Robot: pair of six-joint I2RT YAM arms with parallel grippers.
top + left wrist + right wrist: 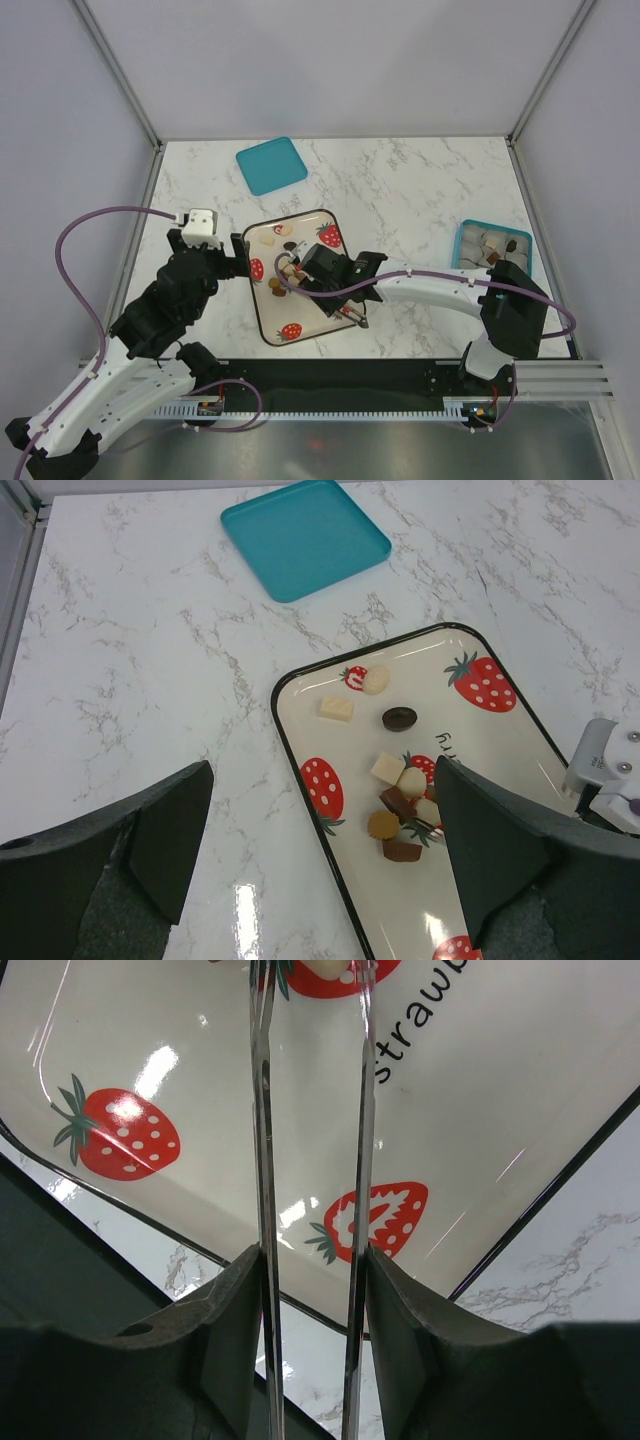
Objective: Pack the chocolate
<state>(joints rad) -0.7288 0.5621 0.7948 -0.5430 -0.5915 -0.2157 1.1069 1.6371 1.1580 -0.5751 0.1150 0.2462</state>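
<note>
Several small chocolates (285, 268), dark brown, tan and cream, lie on a cream strawberry-print tray (262, 330). In the left wrist view they form a cluster (405, 800), with a dark oval (399, 718) and two cream pieces farther back. My right gripper (325, 270) is shut on metal tongs (262, 1160), whose blades reach over the tray (480, 1090) toward the cluster; their tips touch its edge (429, 829). My left gripper (322, 780) is open and empty, held high above the table, just left of the tray.
A teal box (492, 248) holding several chocolates stands at the right. A teal lid (271, 165) lies at the back, also seen in the left wrist view (305, 535). Grey walls enclose the marble table.
</note>
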